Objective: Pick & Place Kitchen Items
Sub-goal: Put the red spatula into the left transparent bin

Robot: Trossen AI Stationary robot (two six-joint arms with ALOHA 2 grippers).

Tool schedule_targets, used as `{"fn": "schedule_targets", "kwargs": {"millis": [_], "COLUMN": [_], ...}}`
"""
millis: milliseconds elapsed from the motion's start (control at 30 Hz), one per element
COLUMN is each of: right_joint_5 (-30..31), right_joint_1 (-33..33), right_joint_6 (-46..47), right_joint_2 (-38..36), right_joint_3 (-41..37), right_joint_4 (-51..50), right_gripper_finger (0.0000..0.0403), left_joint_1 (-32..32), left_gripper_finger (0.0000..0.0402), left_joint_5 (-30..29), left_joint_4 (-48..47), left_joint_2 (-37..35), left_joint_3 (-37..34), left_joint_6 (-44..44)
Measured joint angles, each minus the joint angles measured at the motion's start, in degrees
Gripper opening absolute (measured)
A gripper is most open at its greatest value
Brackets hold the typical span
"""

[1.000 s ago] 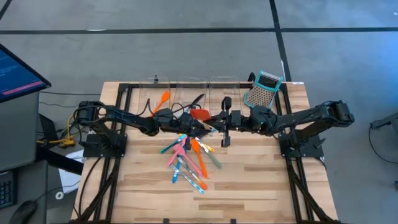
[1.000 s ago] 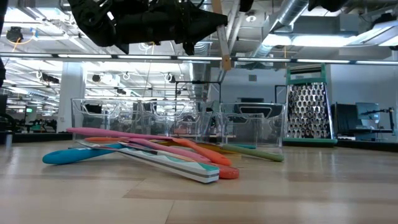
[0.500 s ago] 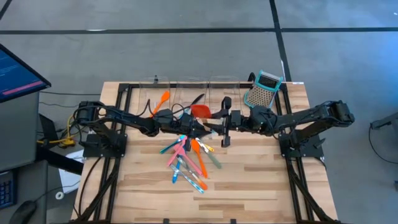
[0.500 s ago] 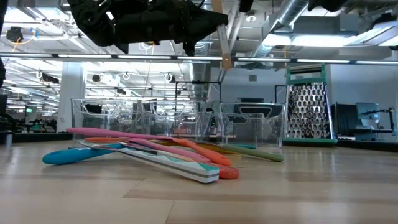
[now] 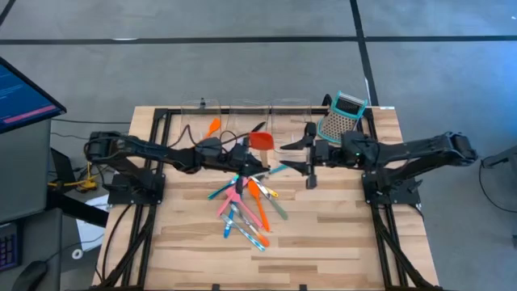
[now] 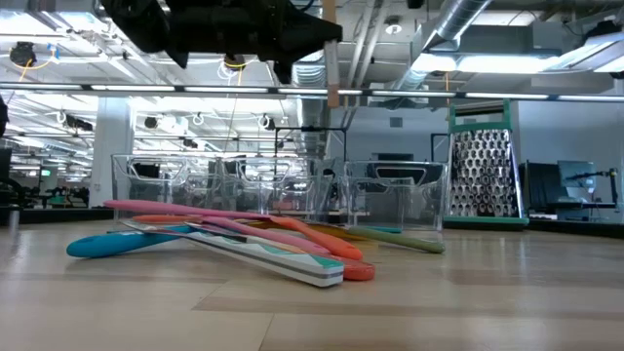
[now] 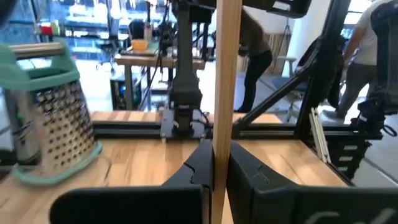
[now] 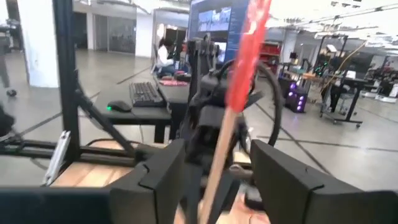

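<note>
**A:** What changed since a second ago?

**B:** My right gripper (image 5: 302, 160) has backed off toward its own side of the table (image 5: 339, 230). Its fingers were shut at the middle and now stand wide apart with nothing in them. The left gripper (image 5: 246, 160) hasn't let go: it's clamped on the red spatula (image 5: 260, 141).

**A:** Take me through the high view.

**B:** The spatula's red head sits just in front of the clear bins (image 5: 246, 109) along the far edge. An orange spatula (image 5: 212, 128) lies by the left bin. The utensil pile (image 5: 246, 202) is spread on the boards nearer me, below both grippers. The box grater (image 5: 341, 117) stands at the back on the right.

**A:** And the low view?

**B:** The left gripper hangs at the top of the picture, and the spatula's wooden handle drops straight down from it, well clear of the table. The pile lies flat in front of the bins, pink, teal and orange handles crossing one another.

**A:** Left wrist?

**B:** The wooden handle stands upright, pinched between my two dark fingers (image 7: 255, 180). The grater is off to one side, and people (image 7: 367, 43) are standing in the room beyond.

**A:** Right wrist?

**B:** I see both fingers (image 8: 155, 180) spread, and the red spatula tilted in the gap but farther off, touching neither.
</note>
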Motion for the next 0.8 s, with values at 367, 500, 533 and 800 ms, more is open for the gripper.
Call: {"fn": "schedule_targets", "kwargs": {"millis": [367,500,533,800], "right_joint_5": [9.23,9.2,9.3,11.63], "right_joint_1": [4.14,5.24,5.28,5.32], "right_joint_6": [1.87,2.5,3.53,7.39], "right_joint_2": [-7.65,-9.76,-10.39,-14.36], "right_joint_3": [0.0,0.0,0.0,-9.27], "right_joint_4": [-16.29,-21.52,-23.76,-21.63], "right_gripper_finger": [0.002,0.0009,0.0009,0.0002], "left_joint_1": [2.24,3.82,4.53,13.26], "left_gripper_finger": [0.0007,0.0007,0.0007,0.0007], "left_joint_5": [-6.71,-10.2,-10.73,-12.8], "left_joint_4": [-26.63,-36.0,-38.18,-52.08], "left_joint_2": [-18.33,-24.71,-26.1,-34.9], "left_joint_3": [-0.02,-0.02,-0.02,0.0], "left_joint_6": [-0.31,-2.51,-4.02,-10.8]}}
